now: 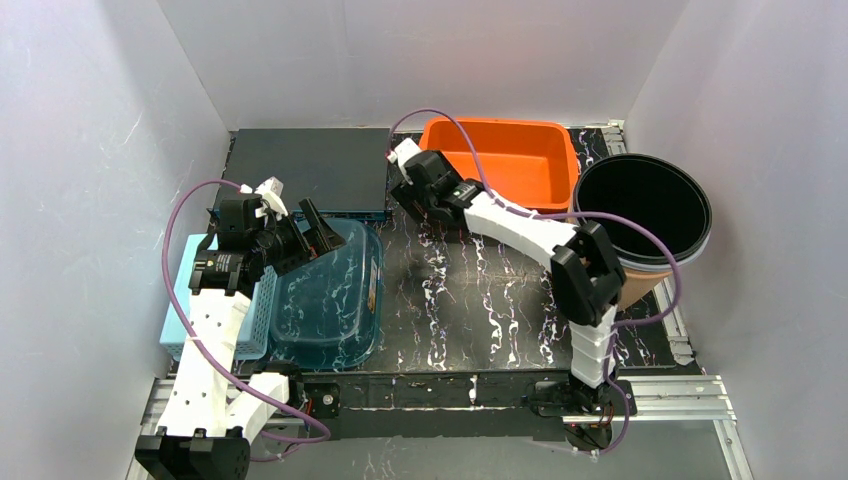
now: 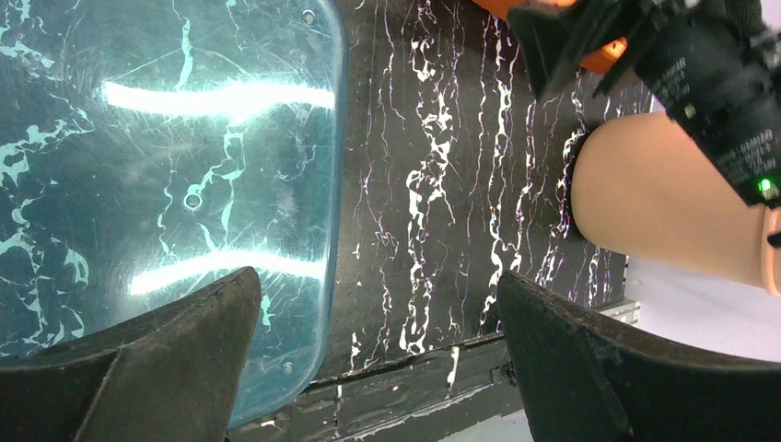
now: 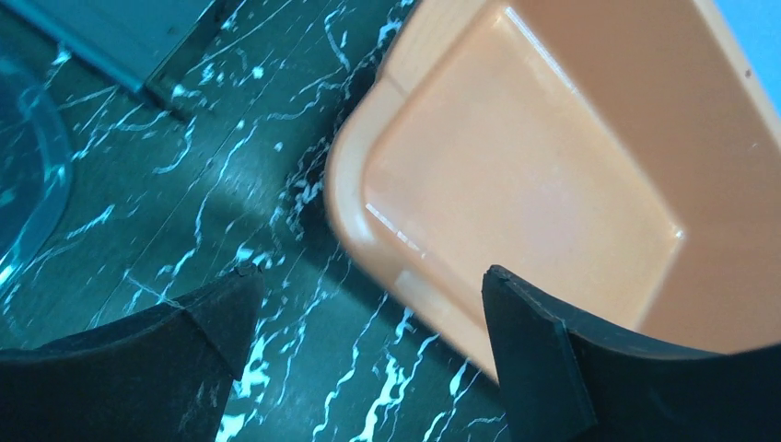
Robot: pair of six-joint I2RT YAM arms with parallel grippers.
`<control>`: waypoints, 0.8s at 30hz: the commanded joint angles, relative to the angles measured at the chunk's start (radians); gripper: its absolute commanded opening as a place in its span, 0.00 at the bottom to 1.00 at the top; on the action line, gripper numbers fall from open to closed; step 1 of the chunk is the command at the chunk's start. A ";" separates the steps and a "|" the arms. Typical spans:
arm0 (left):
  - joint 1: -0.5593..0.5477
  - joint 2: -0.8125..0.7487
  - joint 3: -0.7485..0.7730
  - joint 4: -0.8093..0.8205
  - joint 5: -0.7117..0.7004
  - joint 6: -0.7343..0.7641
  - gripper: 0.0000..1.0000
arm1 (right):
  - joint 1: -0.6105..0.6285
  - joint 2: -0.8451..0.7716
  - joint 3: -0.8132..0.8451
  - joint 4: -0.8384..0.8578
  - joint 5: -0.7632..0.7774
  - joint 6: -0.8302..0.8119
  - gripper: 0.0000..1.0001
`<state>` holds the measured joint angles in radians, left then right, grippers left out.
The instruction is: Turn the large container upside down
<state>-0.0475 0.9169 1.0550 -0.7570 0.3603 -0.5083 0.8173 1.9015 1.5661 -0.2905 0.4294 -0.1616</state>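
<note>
Marbled tabletop: corner of orange tub below R gripper, jaws open, empty.

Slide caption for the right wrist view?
Open right gripper poised over the orange tub's corner above the marbled black table.

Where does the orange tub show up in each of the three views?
Top external: orange tub at the far edge, right of centre.
Left wrist: only orange slivers along the top edge.
Right wrist: fills the right half, open side facing the camera.
Shared landmark: the marbled mat it sits on.
</note>
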 commanded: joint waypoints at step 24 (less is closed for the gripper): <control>0.005 -0.007 0.017 -0.022 0.020 0.012 0.98 | -0.011 -0.022 -0.117 0.133 -0.134 -0.071 0.37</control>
<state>-0.0475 0.9169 1.0554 -0.7673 0.3599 -0.5049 0.8017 1.9827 1.5108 -0.2882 0.4217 -0.2638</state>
